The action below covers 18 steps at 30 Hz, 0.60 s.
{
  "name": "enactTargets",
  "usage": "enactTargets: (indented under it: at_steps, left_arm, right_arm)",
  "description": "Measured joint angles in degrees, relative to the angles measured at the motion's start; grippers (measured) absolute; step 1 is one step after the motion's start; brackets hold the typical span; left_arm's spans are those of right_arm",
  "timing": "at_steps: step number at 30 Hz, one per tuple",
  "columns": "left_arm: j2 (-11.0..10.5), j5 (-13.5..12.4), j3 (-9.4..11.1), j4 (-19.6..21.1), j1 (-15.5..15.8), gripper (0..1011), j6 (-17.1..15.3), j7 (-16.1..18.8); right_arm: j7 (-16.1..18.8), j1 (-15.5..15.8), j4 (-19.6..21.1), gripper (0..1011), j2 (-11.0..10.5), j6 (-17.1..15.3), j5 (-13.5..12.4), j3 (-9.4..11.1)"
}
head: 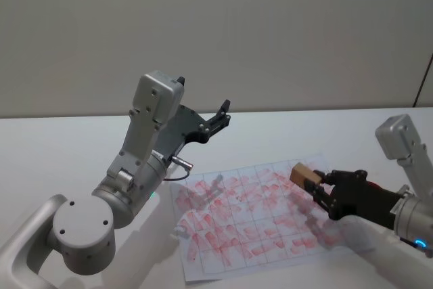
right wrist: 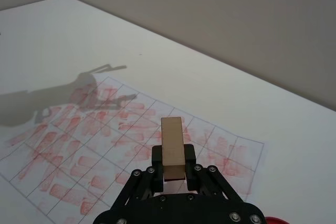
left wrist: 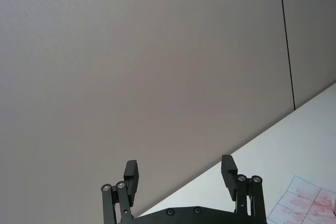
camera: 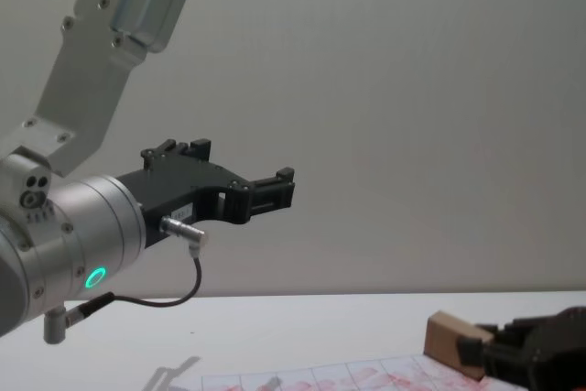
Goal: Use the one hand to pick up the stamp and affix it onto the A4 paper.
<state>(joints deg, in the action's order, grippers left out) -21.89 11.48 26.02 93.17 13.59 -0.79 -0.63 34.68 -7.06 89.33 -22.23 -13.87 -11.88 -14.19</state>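
Note:
My right gripper is shut on the stamp, a tan wooden block that sticks out ahead of its black fingers. In the right wrist view the stamp hangs a little above the A4 paper. The A4 paper is a white gridded sheet smeared with red-pink marks, lying flat on the table; the stamp is over its right part. From the chest the stamp shows just above the sheet. My left gripper is held high and open, away from the paper, with nothing between its fingers.
The white table runs back to a plain grey wall. My left arm's grey body stands beside the paper's left edge. A red object peeks in by the right gripper in the right wrist view.

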Motion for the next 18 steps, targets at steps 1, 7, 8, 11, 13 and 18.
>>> enactTargets:
  at_steps: [1, 7, 8, 11, 13, 18]
  left_arm:
    - [0.0, 0.0, 0.0, 0.0, 0.0, 1001, 0.0, 0.0]
    - [0.0, 0.0, 0.0, 0.0, 0.0, 1001, 0.0, 0.0]
    - [0.0, 0.0, 0.0, 0.0, 0.0, 1001, 0.0, 0.0]
    - [0.0, 0.0, 0.0, 0.0, 0.0, 1001, 0.0, 0.0]
    - [0.0, 0.0, 0.0, 0.0, 0.0, 1001, 0.0, 0.0]
    - [0.0, 0.0, 0.0, 0.0, 0.0, 1001, 0.0, 0.0]
  right_arm:
    - [0.7, -0.1, -0.2, 214, 0.0, -0.2, 0.1, -0.1]
    - [4.0, -0.7, -1.3, 214, -0.2, -1.8, 1.1, -0.6]
    - [4.6, -0.7, -1.5, 216, -0.3, -2.2, 1.4, -0.7]
    - [5.2, -0.8, -1.7, 214, -0.5, -2.9, 1.8, -0.9]
    - [5.5, -0.8, -1.8, 216, -0.6, -3.5, 2.0, -1.0]
    - [5.6, -0.8, -2.0, 216, -0.8, -4.4, 2.2, -1.1]
